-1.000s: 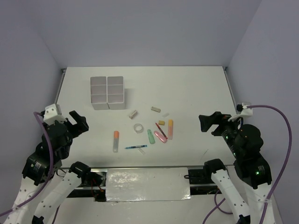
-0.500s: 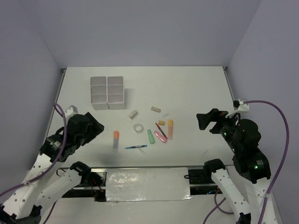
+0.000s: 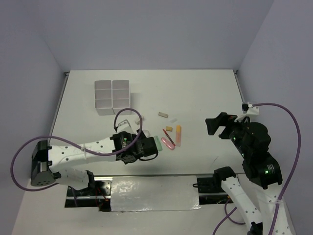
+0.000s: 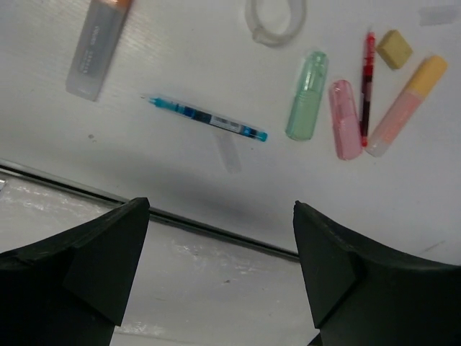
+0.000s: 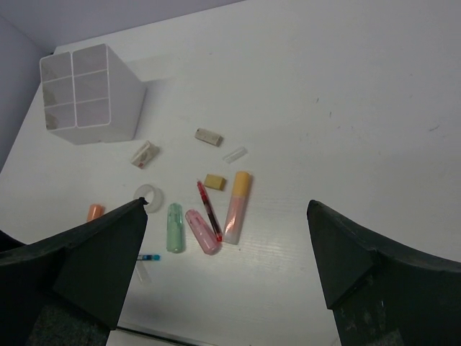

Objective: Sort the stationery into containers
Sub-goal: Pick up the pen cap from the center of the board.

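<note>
- Left pincer point(image 4: 220, 209): fingers spread wide, gripping nothing, touching nothing. It hangs over the near desk point(image 4: 180, 65), with the thin blue pen point(image 4: 209, 120) just ahead of its tips.
- Right pincer point(image 5: 225, 213): spread wide, empty, raised at the desk's right side.
- Green marker point(image 4: 307, 105), pink marker point(image 4: 345, 119) and clear tape ring point(image 4: 275, 18) lie loose near the pen.
- White organiser box point(image 3: 113, 111) stands far left, well apart.

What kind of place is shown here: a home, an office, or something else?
Most likely a robot laboratory test cell, not a home: a white table enclosed by plain pale walls, two cabled robot arms at its near edge, and small stationery laid out near a white six-compartment organiser box.
</note>
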